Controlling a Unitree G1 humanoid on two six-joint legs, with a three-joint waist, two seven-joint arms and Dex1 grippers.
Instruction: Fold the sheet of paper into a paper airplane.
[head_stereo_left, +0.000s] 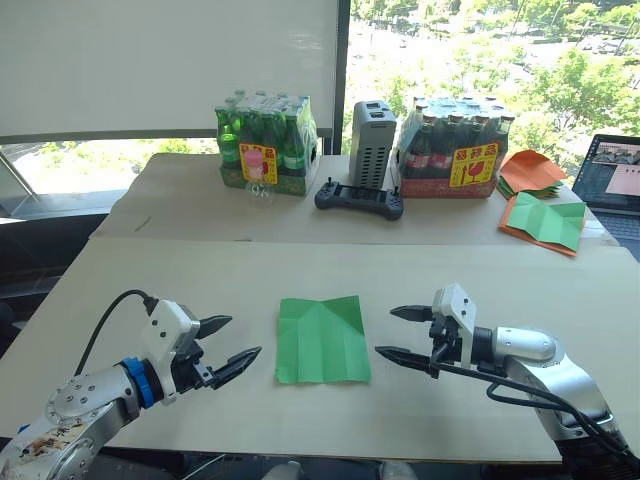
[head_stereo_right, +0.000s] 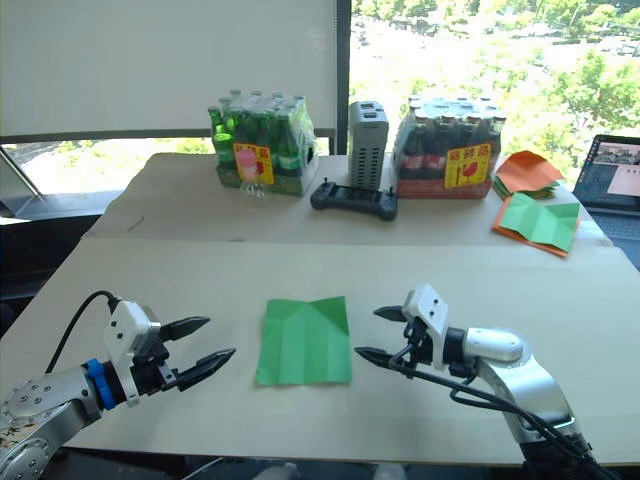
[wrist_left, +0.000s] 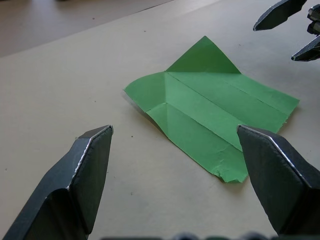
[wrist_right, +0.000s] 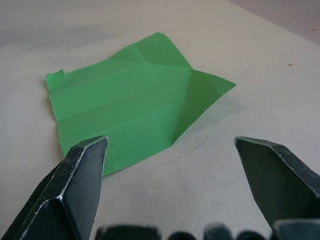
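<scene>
The sheet of paper (head_stereo_left: 321, 339) is bright green, squarish and creased, and it lies flat on the near table between my two grippers. Its two far corners are opened out, one flap slightly raised (wrist_right: 200, 95). My left gripper (head_stereo_left: 228, 343) is open a short way to the sheet's left, its fingers pointing at it and holding nothing. My right gripper (head_stereo_left: 401, 334) is open just to the sheet's right, also empty. Neither touches the paper (wrist_left: 210, 107).
On the far table stand a green bottle pack (head_stereo_left: 266, 146), a dark bottle pack (head_stereo_left: 455, 148), a grey box (head_stereo_left: 373, 144) and a black controller (head_stereo_left: 359, 198). Orange sheets (head_stereo_left: 531, 171) and a green sheet on orange paper (head_stereo_left: 545, 221) lie far right beside a laptop (head_stereo_left: 613, 181).
</scene>
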